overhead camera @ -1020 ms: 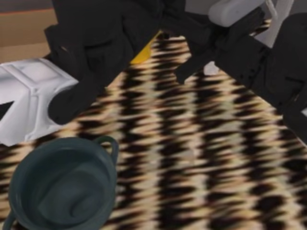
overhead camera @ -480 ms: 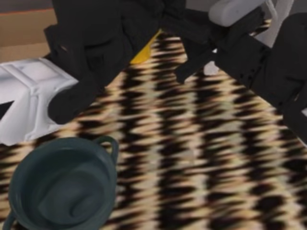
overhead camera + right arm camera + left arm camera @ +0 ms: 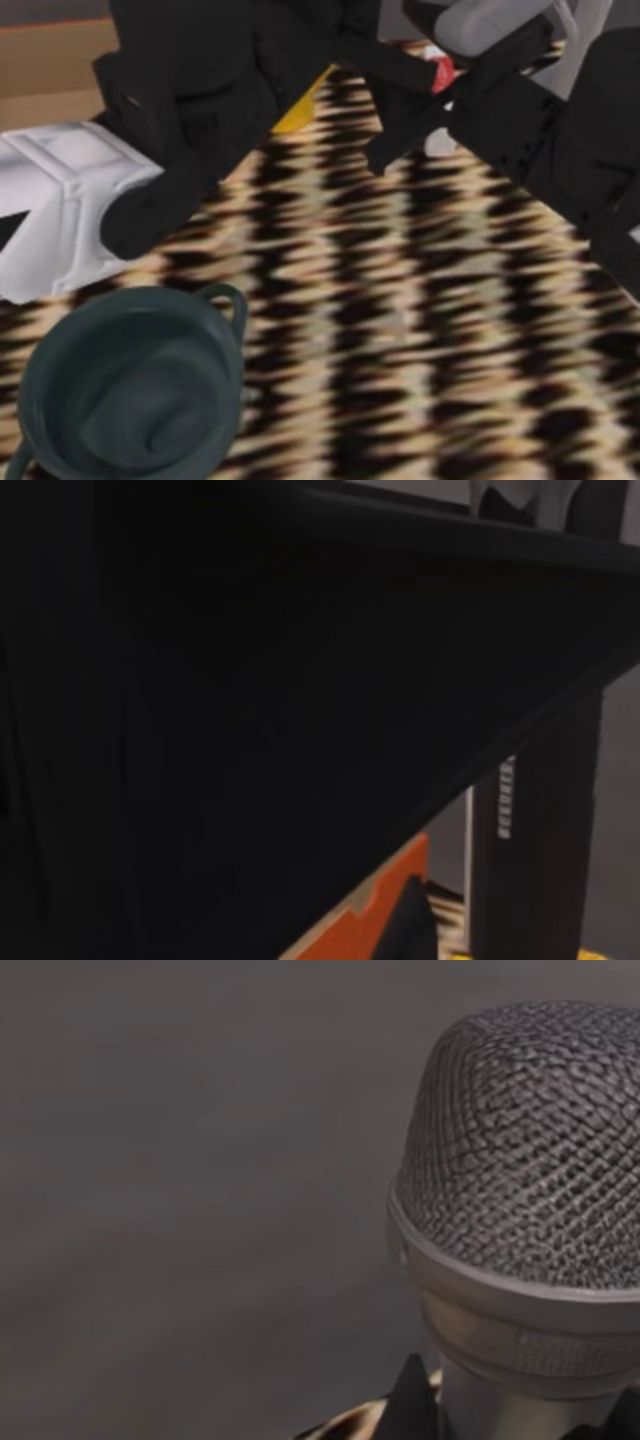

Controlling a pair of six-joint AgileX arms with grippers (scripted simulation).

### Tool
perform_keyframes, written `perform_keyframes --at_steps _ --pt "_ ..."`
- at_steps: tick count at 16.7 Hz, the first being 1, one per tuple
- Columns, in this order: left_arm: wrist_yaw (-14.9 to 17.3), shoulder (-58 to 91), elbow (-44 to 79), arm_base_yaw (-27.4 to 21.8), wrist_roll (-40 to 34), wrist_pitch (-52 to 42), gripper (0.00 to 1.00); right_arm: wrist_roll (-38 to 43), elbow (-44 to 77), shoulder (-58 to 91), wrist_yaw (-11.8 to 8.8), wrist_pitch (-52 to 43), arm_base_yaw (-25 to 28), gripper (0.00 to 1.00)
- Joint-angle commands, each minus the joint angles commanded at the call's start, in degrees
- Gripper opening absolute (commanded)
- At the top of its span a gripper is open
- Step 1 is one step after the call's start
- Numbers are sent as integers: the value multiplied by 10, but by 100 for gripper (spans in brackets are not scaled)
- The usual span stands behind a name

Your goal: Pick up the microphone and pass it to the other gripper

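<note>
The microphone (image 3: 520, 1160) fills the left wrist view, its round grey mesh head upright above a silver collar. My left gripper (image 3: 517, 1415) is shut on the neck just below the collar, with a black fingertip on each side. In the top view the microphone is hidden under the two arms, which meet at the table's far middle. My left arm (image 3: 200, 90) reaches in from the far left. My right gripper (image 3: 400, 135) comes in from the far right, close beside the left one. The right wrist view is mostly dark, blocked by a black body close to the lens.
A dark green pot (image 3: 130, 385) with handles stands at the near left. A yellow object (image 3: 300, 112) lies under the left arm. A red patch of a carton (image 3: 441, 72) shows between the arms, and its orange-red side (image 3: 385, 915) appears in the right wrist view. A brown box (image 3: 50, 65) sits at the far left.
The two grippers at the far middle have shifted slightly, and a red patch of the carton has come into view between them. The pot has not moved.
</note>
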Motion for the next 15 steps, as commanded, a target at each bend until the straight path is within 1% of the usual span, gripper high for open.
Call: perform_keyframes --at_steps 6,7,8,10,15 --pt "0 0 0 0 0 0 0 0 0 0 0 0 0 100" --pt "-8 -5 4 0 8 -1 0 -6 -1 4 11 -2 -15 100" --pt "-7 -6 3 1 8 -1 0 -5 -3 2 11 -3 -15 100" --pt "4 -16 -7 14 10 -4 0 -5 -23 -19 7 -8 -18 100" --pt "54 -60 -43 72 9 -10 0 -5 -114 -136 -9 -27 -30 100"
